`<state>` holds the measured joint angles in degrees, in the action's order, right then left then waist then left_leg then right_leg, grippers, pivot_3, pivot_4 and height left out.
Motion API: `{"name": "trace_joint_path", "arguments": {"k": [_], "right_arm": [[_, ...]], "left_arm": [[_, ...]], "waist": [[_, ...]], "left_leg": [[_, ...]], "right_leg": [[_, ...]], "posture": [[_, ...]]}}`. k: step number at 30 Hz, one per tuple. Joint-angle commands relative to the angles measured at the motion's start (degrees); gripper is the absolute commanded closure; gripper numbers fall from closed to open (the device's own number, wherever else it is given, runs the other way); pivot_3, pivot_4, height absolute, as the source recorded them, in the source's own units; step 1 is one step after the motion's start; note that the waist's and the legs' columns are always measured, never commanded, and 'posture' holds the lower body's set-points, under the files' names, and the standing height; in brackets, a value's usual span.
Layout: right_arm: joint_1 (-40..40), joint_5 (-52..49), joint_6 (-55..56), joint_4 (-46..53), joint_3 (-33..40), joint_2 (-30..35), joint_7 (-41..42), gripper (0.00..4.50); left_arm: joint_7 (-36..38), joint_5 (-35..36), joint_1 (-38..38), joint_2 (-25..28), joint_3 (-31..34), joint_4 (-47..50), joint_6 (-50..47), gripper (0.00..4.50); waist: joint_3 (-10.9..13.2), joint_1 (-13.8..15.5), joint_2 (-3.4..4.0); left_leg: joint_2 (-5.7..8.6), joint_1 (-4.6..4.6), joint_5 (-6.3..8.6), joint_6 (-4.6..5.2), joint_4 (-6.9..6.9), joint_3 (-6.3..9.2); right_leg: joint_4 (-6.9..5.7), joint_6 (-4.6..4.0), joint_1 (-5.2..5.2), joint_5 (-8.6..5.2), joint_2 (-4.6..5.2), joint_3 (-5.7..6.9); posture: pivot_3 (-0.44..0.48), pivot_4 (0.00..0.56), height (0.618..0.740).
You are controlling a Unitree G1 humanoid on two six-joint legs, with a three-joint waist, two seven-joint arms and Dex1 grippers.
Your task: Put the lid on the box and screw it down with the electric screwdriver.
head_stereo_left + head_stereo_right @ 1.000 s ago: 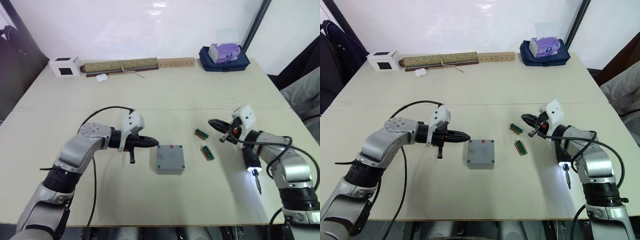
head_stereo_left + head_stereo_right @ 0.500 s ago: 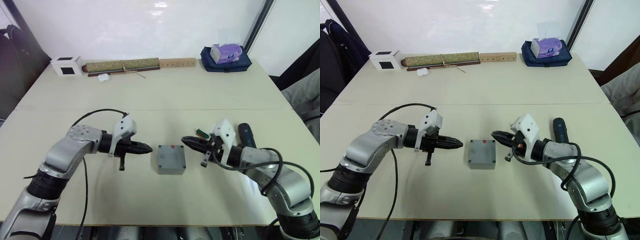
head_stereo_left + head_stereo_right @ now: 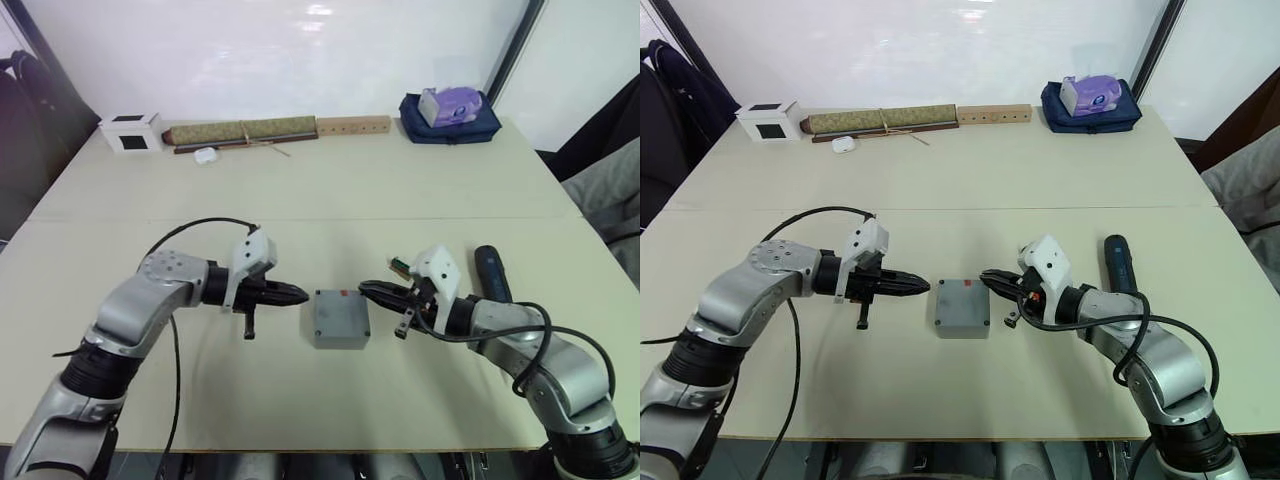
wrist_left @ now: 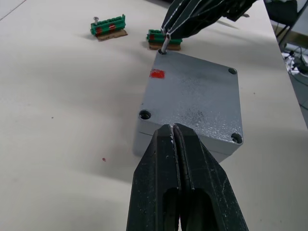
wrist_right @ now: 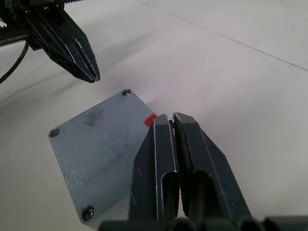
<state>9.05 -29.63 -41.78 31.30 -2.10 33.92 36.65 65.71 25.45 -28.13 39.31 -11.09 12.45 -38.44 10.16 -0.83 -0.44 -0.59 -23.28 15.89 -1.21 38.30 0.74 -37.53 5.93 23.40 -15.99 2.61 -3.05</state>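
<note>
The grey lid lies flat on the grey box at mid-table, with a red mark near one edge. My left gripper is shut and empty, its tips at the box's left side. My right gripper reaches in from the right. It is shut on a small screw whose point rests at a corner hole of the lid. The dark blue electric screwdriver lies on the table just beyond my right arm, with no gripper on it.
Two green parts lie just beyond the box, near the right gripper. Along the far edge stand a white cube, a long roll, a wooden strip and a blue bag with tissues.
My right gripper swung left from the green parts to the box's corner. The left gripper barely moved.
</note>
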Motion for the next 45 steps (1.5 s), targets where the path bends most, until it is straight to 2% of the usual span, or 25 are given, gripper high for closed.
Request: {"name": "trace_joint_path", "arguments": {"k": [1, 15, 18, 23, 26, 28, 31, 33, 36, 38, 39, 41, 43, 45], "right_arm": [[0.1, 0.6, 1.6, 0.0, -0.1, 0.2, 0.5, 4.43], [-0.2, 2.1, 3.0, -1.4, -0.9, 0.3, 1.3, 4.43], [-0.1, 2.2, 3.0, -1.5, -0.9, 0.3, 1.4, 3.68], [0.3, 1.2, 1.8, -1.2, 0.2, 0.5, 1.5, 1.67], [1.5, -2.8, -1.3, -0.6, 4.3, -1.0, -0.5, 1.67], [3.6, -8.4, -6.0, -0.6, 9.6, -2.0, -3.1, 1.67], [6.8, -14.5, -12.6, -0.9, 16.2, -0.8, -6.3, 1.67], [8.4, -18.3, -17.0, -1.3, 20.7, 1.7, -7.4, 1.67], [10.9, -24.8, -24.1, -3.4, 28.3, 7.2, -8.3, 0.94], [12.6, -26.2, -32.3, -7.7, 30.4, 16.4, -6.6, 0.24], [13.2, -27.0, -36.1, -9.9, 31.0, 20.4, -5.7, 0.06], [17.5, -24.5, -46.7, -19.6, 29.1, 27.4, -7.2, 0.06], [19.4, -23.1, -50.4, -26.7, 26.5, 30.8, -8.6, 0.06], [17.8, -23.5, -50.7, -27.7, 20.5, 36.0, -6.1, 0.06]], "left_arm": [[-0.3, -0.2, -1.2, -0.1, 0.1, 0.5, 0.5, 4.50], [-0.6, -0.4, -1.4, -0.3, -0.2, 0.3, 0.7, 4.50], [-0.5, -0.5, -1.6, -0.3, -0.2, 0.2, 0.8, 4.50], [-0.5, -0.4, -2.0, -0.4, -0.1, 0.0, 0.8, 4.50], [-1.0, 0.8, -2.7, -1.3, 0.8, 0.3, 0.0, 4.50], [-1.2, 1.9, -3.8, -2.1, 1.6, 0.7, -0.8, 4.50], [-1.2, 2.8, -5.3, -2.8, 1.9, 1.1, -0.9, 4.50], [-0.9, 2.7, -6.1, -2.8, 1.5, 1.5, -0.4, 4.50], [0.2, 2.5, -7.3, -2.9, 1.0, 2.0, 0.5, 4.50], [1.9, 2.2, -8.6, -2.9, 0.0, 2.6, 1.8, 4.50], [2.6, 2.0, -9.1, -3.0, -0.6, 3.0, 2.3, 4.50], [5.2, 0.0, -10.5, -2.4, -2.8, 3.3, 5.5, 4.50], [6.4, -1.5, -11.0, -2.1, -4.3, 3.4, 7.5, 4.50], [6.9, -1.1, -11.1, -2.2, -4.5, 3.6, 7.6, 4.50]], "waist": [[0.0, 0.0, 0.00], [0.0, 0.0, 0.00], [0.0, 0.0, 0.00], [0.0, 0.0, 0.00], [0.0, 0.0, 0.00], [0.0, 0.0, 0.00], [0.0, 0.1, 0.00], [0.0, 0.1, 0.01], [0.0, 0.2, 0.05], [0.0, 0.2, 0.04], [0.0, 0.2, 0.04], [0.0, 0.1, -0.02], [0.0, 0.0, -0.03], [0.0, -0.1, -0.01]], "left_leg": [[0.00, 0.00, 0.00, 0.00, 0.00, 0.00], [0.00, 0.00, 0.00, 0.00, 0.00, -0.01], [0.00, 0.00, 0.00, 0.00, 0.00, 0.00], [0.00, 0.00, 0.00, 0.00, 0.00, 0.00], [0.00, 0.00, 0.00, 0.00, 0.00, 0.00], [0.00, 0.00, 0.00, 0.00, 0.00, 0.01], [-0.04, -0.01, 0.00, 0.00, 0.01, 0.04], [-0.03, -0.01, 0.00, 0.00, 0.00, 0.05], [-0.01, -0.04, 0.00, 0.00, -0.01, 0.05], [-0.01, -0.04, 0.00, 0.00, 0.00, 0.01], [0.00, -0.04, 0.00, 0.00, 0.00, -0.04], [0.00, -0.04, 0.00, 0.00, -0.01, -0.17], [0.00, -0.01, 0.00, 0.01, -0.05, -0.24], [-0.01, 0.02, 0.00, 0.01, -0.07, -0.27]], "right_leg": [[0.00, 0.00, 0.00, 0.00, 0.00, 0.00], [0.00, 0.00, 0.00, 0.00, 0.00, 0.00], [0.00, 0.00, 0.00, 0.00, 0.00, 0.00], [0.00, 0.00, 0.00, 0.00, 0.00, 0.00], [0.00, 0.00, 0.00, 0.00, 0.00, 0.00], [0.00, 0.00, 0.00, 0.00, 0.00, 0.00], [-0.01, 0.00, -0.01, 0.01, 0.03, 0.00], [0.00, 0.00, -0.01, 0.00, 0.03, 0.00], [0.01, 0.00, 0.01, 0.00, 0.04, 0.01], [0.03, 0.00, -0.02, 0.00, 0.10, 0.00], [0.03, 0.00, -0.02, 0.00, 0.11, 0.00], [0.07, 0.00, -0.02, 0.00, 0.10, 0.01], [0.09, -0.02, -0.03, 0.00, 0.08, -0.03], [0.11, -0.03, -0.04, 0.00, 0.02, -0.05]], "posture": [[0.000, 0.150, 0.740], [0.000, 0.150, 0.740], [0.000, 0.150, 0.740], [0.000, 0.150, 0.740], [0.000, 0.150, 0.740], [0.000, 0.150, 0.740], [0.000, 0.150, 0.740], [0.000, 0.150, 0.740], [0.000, 0.150, 0.740], [0.000, 0.150, 0.740], [0.000, 0.150, 0.740], [0.000, 0.150, 0.740], [0.000, 0.150, 0.740], [0.000, 0.150, 0.740]]}}
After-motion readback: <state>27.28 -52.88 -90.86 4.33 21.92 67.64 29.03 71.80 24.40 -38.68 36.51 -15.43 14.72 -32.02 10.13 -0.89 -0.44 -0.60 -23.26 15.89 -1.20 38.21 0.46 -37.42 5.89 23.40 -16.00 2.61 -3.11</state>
